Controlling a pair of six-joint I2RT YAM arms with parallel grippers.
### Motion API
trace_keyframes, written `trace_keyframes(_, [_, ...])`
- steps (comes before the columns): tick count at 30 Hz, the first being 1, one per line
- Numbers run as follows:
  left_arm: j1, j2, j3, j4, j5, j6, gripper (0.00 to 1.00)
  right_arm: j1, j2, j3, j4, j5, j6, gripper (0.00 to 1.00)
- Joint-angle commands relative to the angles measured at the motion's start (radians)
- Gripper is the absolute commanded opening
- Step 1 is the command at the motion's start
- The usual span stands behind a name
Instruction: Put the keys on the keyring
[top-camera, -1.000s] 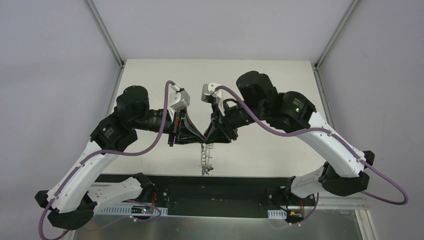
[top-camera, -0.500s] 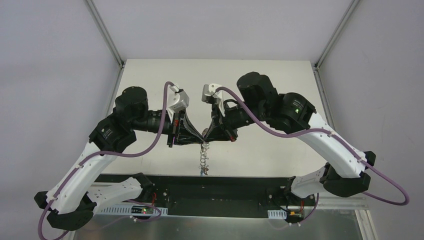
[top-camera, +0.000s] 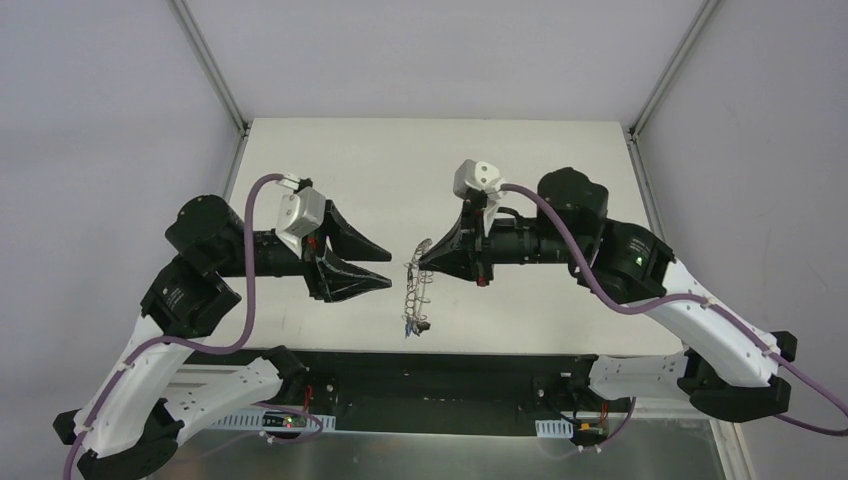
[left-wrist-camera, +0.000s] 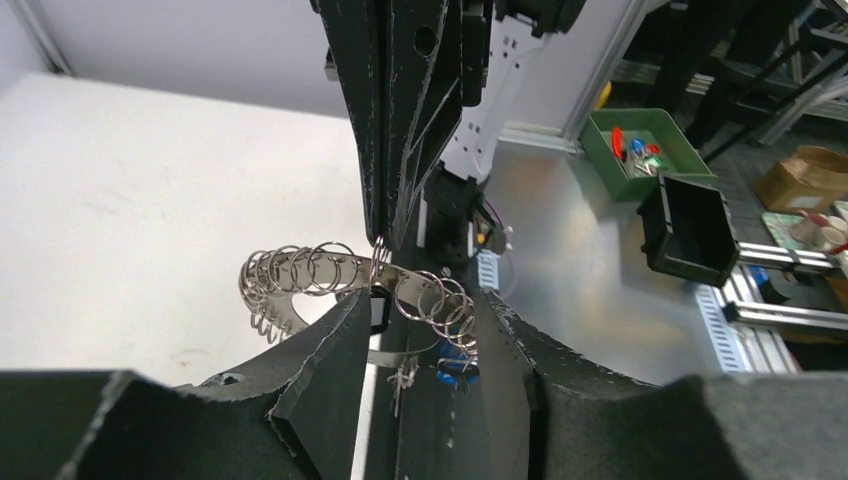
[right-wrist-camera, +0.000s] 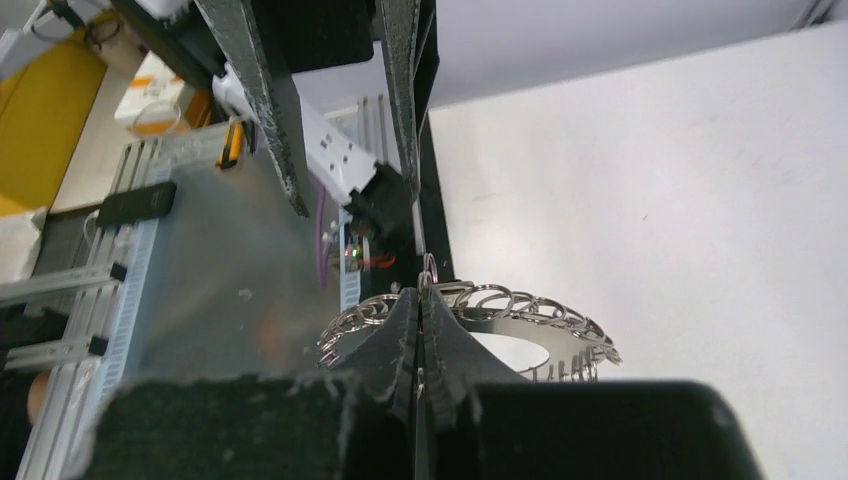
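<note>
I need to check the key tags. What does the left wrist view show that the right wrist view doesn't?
Only the left wrist view: a blue-tagged key hanging below the keyring, and a green bin in the background. Only the right wrist view: the left gripper seen from the front, jaws open. Both: the right gripper shut on the keyring's rim, above the white table.

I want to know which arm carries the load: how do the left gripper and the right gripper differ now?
The left gripper is open, jaws apart; the right gripper is shut. The left gripper holds nothing and stands just clear of the keyring; the right gripper pinches its rim, so the keyring hangs from it. Both are black, two-fingered, and point toward each other.
</note>
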Motion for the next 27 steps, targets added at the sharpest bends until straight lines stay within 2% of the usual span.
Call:
trace_keyframes(1, [-0.009, -0.012, -0.004, 0.136, -0.066, -0.006, 0.43, 0.017, -0.091, -0.051, 0.268, 0.086, 0.047, 0.00])
trace_keyframes(9, [-0.009, -0.011, -0.022, 0.270, -0.121, -0.030, 0.45, 0.053, -0.197, -0.167, 0.506, 0.177, 0.045, 0.00])
trace_keyframes(18, [-0.010, 0.011, -0.031, 0.456, -0.120, -0.082, 0.45, 0.068, -0.281, -0.330, 0.830, 0.227, 0.053, 0.00])
trace_keyframes(27, [-0.010, 0.077, -0.021, 0.665, 0.001, -0.147, 0.47, 0.073, -0.244, -0.278, 0.832, 0.182, 0.095, 0.00])
